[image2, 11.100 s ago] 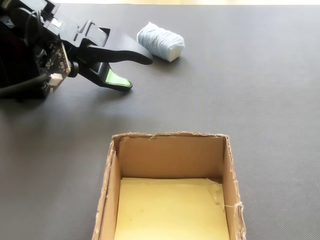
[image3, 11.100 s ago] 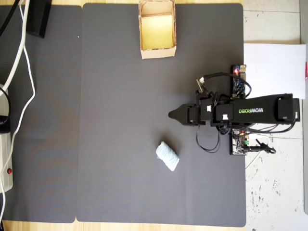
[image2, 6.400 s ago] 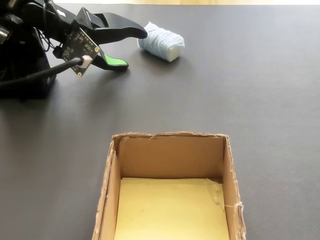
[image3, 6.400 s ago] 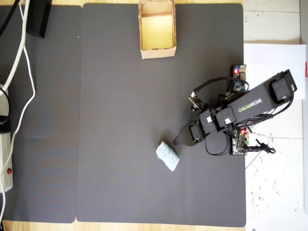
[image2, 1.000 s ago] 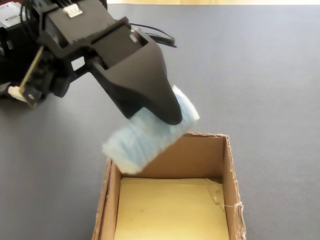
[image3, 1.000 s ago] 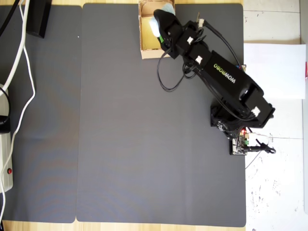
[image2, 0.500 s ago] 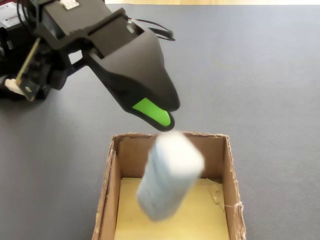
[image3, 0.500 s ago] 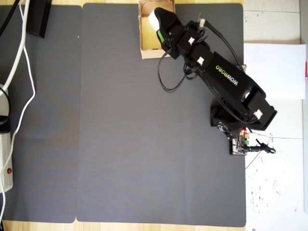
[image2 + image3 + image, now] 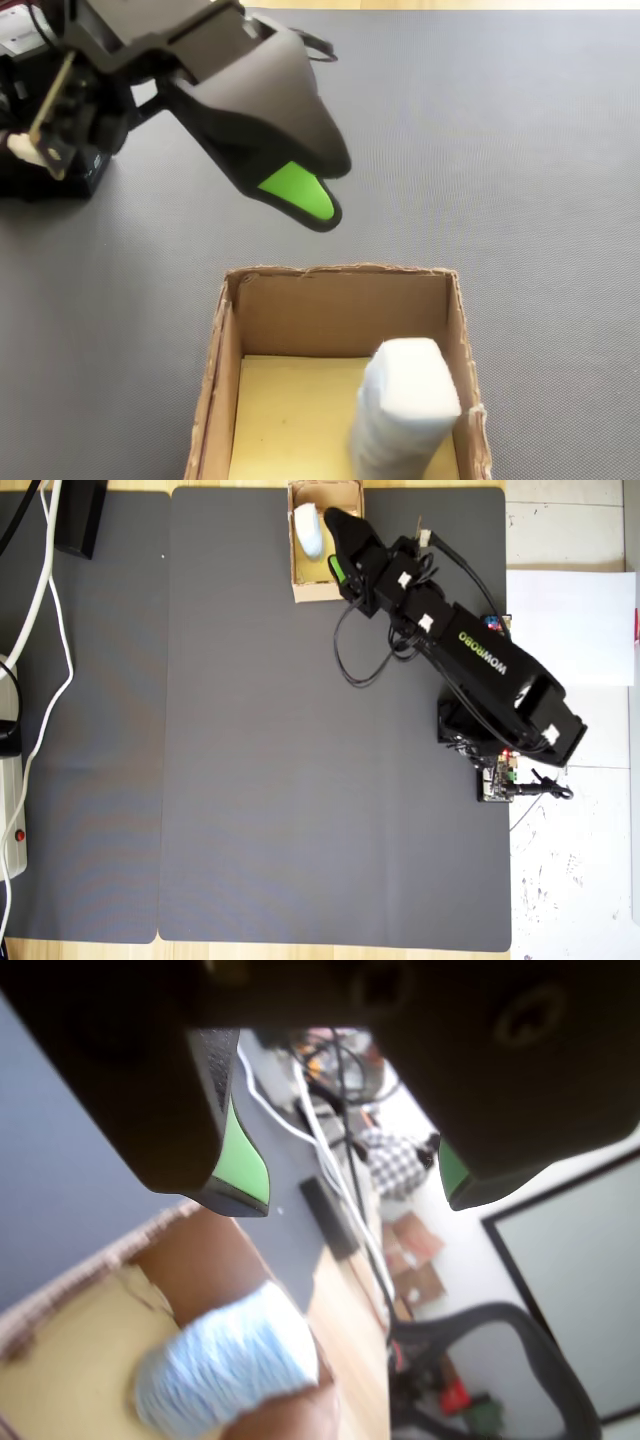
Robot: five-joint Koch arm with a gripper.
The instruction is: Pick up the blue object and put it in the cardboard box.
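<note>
The blue object, a pale textured oblong lump, is seen standing on end inside the tan cardboard box, against its right wall in the fixed view.

Pale blue object, tan cardboard box

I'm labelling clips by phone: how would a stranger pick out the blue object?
Find the dark grey mat, then the cardboard box at its edge. Inside stands the blue object, a pale, soft-textured lump against one wall, the only thing in the box.

The blue object sits inside the cardboard box, against its right wall in the fixed view.
</note>
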